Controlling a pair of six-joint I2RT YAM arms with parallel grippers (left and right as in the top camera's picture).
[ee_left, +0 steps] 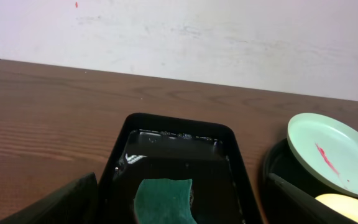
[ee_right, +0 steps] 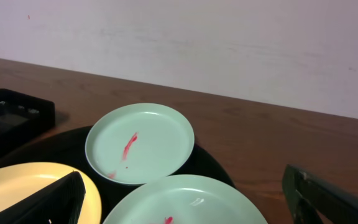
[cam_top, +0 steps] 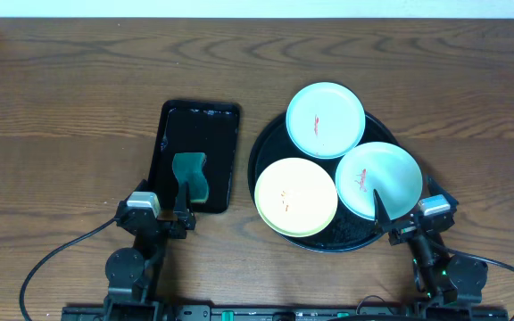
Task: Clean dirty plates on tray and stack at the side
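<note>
Both stand wide and empty: my left gripper point(ee_left: 182, 180) over the green wavy-edged sponge point(cam_top: 190, 176) in the small rectangular black tray point(cam_top: 172, 134), my right gripper point(ee_right: 182, 174) at the near rim of the large round glossy black tray point(cam_top: 328, 242); on it the pale yellow round plastic plate point(cam_top: 295, 196) and two pale mint round plastic plates, near point(cam_top: 378, 180) and far point(cam_top: 326, 119), sit crowded, red-smeared, edges touching; I'd worry that nudging one shoves its neighbours; the far one seems to overhang the rim and could tip onto the brown wooden tabletop point(cam_top: 61, 107); thin rims may slip from a pinch; the sponge looks wet and may drip.
</note>
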